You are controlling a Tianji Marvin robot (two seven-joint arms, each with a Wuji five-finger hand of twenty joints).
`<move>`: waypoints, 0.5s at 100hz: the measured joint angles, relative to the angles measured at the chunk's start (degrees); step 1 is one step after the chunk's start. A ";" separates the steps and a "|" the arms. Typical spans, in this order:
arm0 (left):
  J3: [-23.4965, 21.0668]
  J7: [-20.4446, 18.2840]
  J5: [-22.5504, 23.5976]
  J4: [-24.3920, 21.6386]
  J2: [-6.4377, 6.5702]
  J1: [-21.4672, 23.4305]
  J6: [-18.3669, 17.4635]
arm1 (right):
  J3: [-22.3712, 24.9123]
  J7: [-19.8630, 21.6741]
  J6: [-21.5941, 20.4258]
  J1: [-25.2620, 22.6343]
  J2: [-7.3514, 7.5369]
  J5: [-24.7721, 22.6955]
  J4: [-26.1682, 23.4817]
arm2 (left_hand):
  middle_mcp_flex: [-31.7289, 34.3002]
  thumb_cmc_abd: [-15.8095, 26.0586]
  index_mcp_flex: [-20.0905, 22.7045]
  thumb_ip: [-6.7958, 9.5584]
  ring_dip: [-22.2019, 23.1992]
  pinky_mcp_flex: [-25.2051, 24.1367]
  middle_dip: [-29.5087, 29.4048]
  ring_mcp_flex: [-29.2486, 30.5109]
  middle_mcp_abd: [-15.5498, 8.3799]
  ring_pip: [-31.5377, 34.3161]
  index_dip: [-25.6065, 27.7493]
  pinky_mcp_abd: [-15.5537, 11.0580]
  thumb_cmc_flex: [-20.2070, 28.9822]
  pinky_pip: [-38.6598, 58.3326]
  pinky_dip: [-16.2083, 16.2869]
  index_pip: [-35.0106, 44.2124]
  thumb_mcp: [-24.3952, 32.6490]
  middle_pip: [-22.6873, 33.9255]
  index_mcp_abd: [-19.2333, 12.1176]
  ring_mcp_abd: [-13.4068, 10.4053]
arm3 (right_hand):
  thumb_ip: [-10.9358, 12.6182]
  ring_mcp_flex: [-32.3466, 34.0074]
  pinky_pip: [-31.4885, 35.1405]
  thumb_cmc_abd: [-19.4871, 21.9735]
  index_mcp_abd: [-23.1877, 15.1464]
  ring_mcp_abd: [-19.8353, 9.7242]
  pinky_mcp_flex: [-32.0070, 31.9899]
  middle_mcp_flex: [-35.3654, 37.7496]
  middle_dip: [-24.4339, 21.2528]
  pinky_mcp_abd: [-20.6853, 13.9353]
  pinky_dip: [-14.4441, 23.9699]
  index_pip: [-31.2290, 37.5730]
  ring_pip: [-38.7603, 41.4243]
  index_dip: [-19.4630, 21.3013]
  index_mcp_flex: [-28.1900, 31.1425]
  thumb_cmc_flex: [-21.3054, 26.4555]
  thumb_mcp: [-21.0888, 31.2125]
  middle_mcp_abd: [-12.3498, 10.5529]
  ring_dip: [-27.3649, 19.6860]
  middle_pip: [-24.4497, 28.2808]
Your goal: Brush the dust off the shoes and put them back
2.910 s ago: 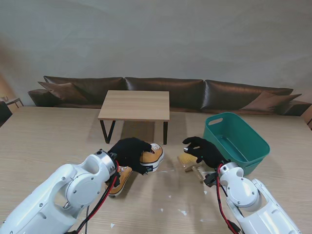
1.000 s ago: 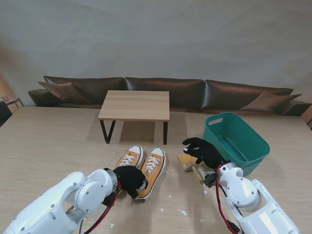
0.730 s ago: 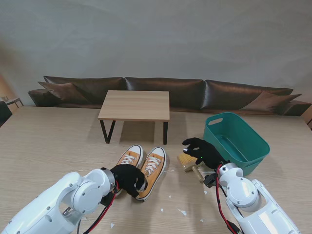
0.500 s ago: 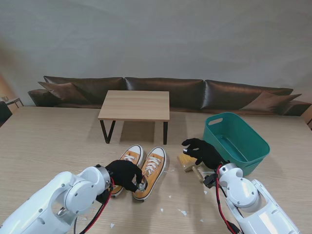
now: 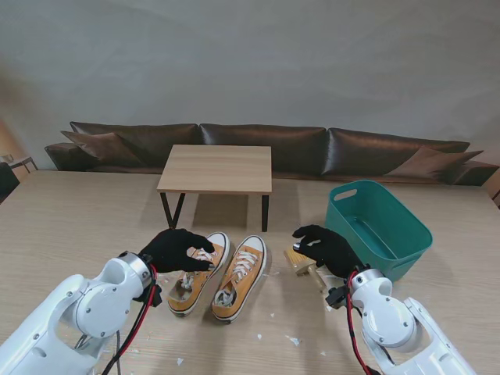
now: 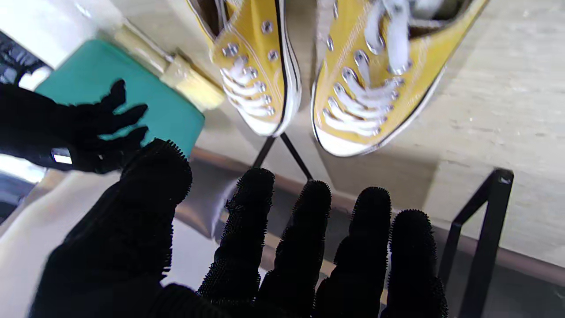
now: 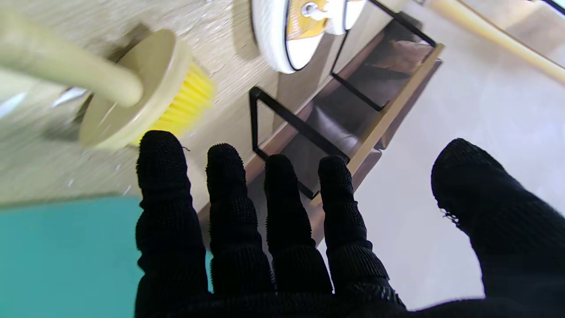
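Observation:
Two yellow sneakers stand side by side on the table, toes pointing away from me: the left shoe [image 5: 192,275] [image 6: 379,84] and the right shoe [image 5: 241,276] [image 6: 258,79]. My left hand [image 5: 176,250] [image 6: 304,251] hovers over the left shoe's far left side, open, fingers spread and holding nothing. The wooden brush [image 5: 305,264] [image 7: 132,88] [image 6: 187,81] with yellow bristles lies on the table to the right of the shoes. My right hand [image 5: 324,246] [image 7: 282,247] hangs just over the brush, open, fingers straight and off the handle [image 7: 66,66].
A teal basket [image 5: 380,226] [image 7: 66,256] [image 6: 119,101] stands at the right, close to my right hand. A small wooden side table [image 5: 217,168] with black legs stands beyond the shoes. White scraps [image 5: 293,340] lie scattered on the table nearer to me.
My left hand has let go of the right shoe's heel and moved left and away from me, opening. Both shoes rest side by side. The right hand has barely moved.

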 measured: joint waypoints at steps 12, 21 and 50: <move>-2.62 1.32 -3.05 1.51 -0.37 1.02 -1.19 | -0.19 -2.78 5.91 -2.05 0.01 -6.53 -4.18 | -2.24 0.00 -1.06 0.01 -1.56 -1.42 -1.47 -4.03 -0.22 -2.76 -0.71 0.01 1.08 -5.97 -1.14 -0.87 -2.10 -0.92 0.00 0.44 | 0.00 0.05 1.63 -0.05 0.28 0.00 0.00 -0.01 0.00 0.00 0.12 0.58 0.94 0.00 1.35 -0.50 -0.02 0.00 0.19 0.32; -3.76 1.22 -4.99 1.85 -0.37 1.84 -0.94 | -0.69 -2.80 9.02 -2.68 0.17 -11.03 -5.88 | -3.56 1.25 -2.18 0.02 -2.36 -1.69 -2.23 -4.01 -0.35 -3.69 -1.26 0.01 1.25 -9.90 -1.20 -1.32 -3.25 -0.41 0.01 0.11 | 0.00 1.26 5.24 -1.19 0.28 0.00 0.00 0.04 0.00 0.00 0.22 0.56 2.39 0.00 1.39 -0.95 -0.27 0.01 0.28 1.36; -4.88 8.26 -8.19 3.92 -1.51 4.35 -2.39 | -4.97 -2.72 18.93 -1.17 1.20 -22.18 -5.81 | -5.27 3.15 -2.89 0.64 -3.68 0.12 -3.58 -6.48 -0.21 -5.57 -1.82 0.01 3.06 -23.64 2.06 -1.89 -7.29 -1.00 0.75 -0.26 | 0.00 6.48 23.46 -6.94 0.15 -0.10 0.21 1.62 0.77 0.01 -0.64 2.52 9.69 0.00 3.65 -0.88 -0.30 0.01 3.01 6.03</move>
